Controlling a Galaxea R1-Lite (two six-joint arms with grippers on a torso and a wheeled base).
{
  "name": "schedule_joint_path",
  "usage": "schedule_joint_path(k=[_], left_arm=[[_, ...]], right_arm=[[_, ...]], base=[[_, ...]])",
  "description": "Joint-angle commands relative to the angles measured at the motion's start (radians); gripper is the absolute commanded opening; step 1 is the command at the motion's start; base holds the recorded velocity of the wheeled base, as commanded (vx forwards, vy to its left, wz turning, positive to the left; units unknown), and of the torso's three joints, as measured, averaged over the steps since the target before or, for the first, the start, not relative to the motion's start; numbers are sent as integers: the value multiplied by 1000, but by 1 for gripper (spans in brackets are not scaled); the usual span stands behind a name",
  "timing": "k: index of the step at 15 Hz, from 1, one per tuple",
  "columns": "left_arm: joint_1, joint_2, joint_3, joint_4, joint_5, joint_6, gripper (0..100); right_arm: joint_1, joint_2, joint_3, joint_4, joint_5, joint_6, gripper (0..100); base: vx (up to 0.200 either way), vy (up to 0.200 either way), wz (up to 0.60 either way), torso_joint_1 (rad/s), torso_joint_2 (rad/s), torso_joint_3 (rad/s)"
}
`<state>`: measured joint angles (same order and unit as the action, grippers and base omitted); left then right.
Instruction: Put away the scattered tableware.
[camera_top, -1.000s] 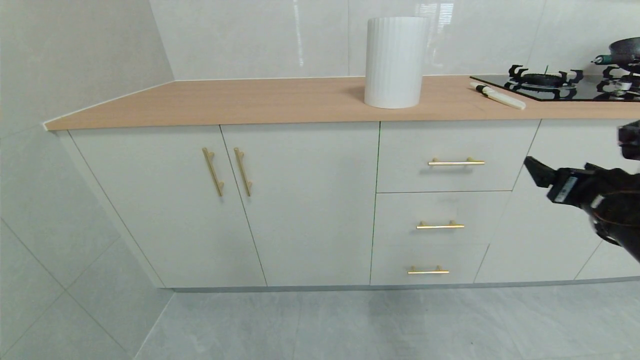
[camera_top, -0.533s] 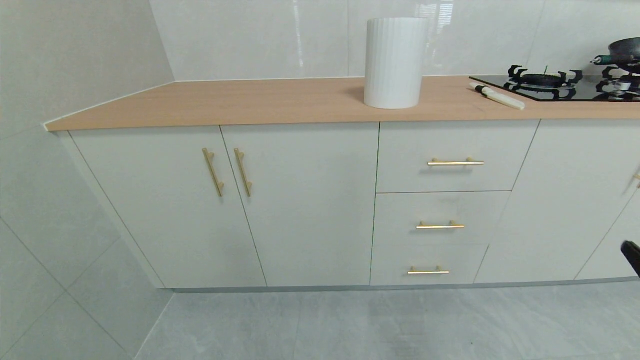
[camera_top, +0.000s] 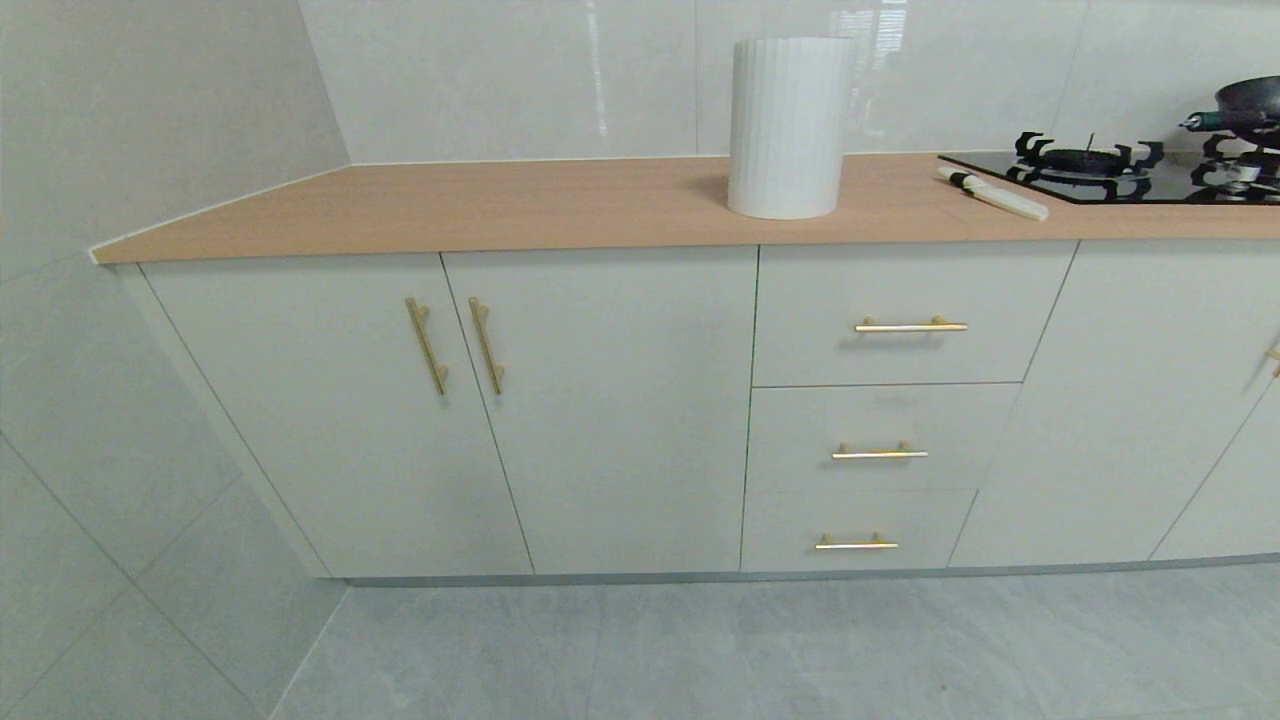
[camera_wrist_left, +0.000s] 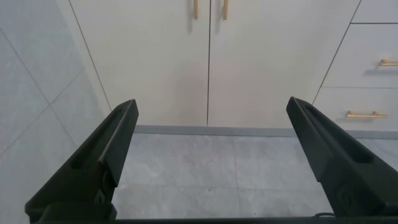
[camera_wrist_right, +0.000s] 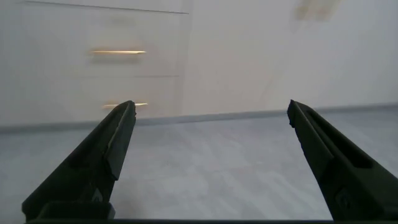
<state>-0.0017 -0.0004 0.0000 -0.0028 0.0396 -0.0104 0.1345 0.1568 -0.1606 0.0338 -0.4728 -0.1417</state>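
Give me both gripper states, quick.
Left gripper: open, holding nothing.
Right gripper: open, holding nothing.

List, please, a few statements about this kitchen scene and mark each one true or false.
1. The white container stands upright on the counter. True.
2. The knife lies inside a drawer. False: it lies on the counter, between the container and the stove.
3. The three drawers are all shut. True.
4. The left tool is shut. False: its jaws stand wide apart with nothing between them.
5. The right tool holds a spoon. False: it is open and empty.
6. A dark pan sits on the stove. True.
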Motion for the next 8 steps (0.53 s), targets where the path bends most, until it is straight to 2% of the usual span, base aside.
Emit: schedule_joint_path(k=[1, 3, 4, 5, 6, 8], left_arm=[[0, 0, 0, 0, 0, 0, 100], [0, 0, 0, 0, 0, 0, 100], [0, 0, 0, 0, 0, 0, 100], [0, 0, 0, 0, 0, 0, 100], [0, 0, 0, 0, 0, 0, 100], [0, 0, 0, 0, 0, 0, 100]], right_arm=[[-1, -56, -7, 3, -15, -1, 100], [-6, -56, -13, 5, -64, 1, 100], [-53, -56, -27, 5, -79, -4, 100], [-110, -60, -45, 6, -52, -19, 100], [-130, -86, -42, 11, 16, -22, 100], [-130, -157, 0, 37, 115, -26, 100]], base=[[0, 0, 0, 0, 0, 0], [0, 0, 0, 0, 0, 0], [0, 0, 0, 0, 0, 0], [0, 0, 0, 0, 0, 0], [0, 0, 0, 0, 0, 0], [0, 0, 0, 0, 0, 0]])
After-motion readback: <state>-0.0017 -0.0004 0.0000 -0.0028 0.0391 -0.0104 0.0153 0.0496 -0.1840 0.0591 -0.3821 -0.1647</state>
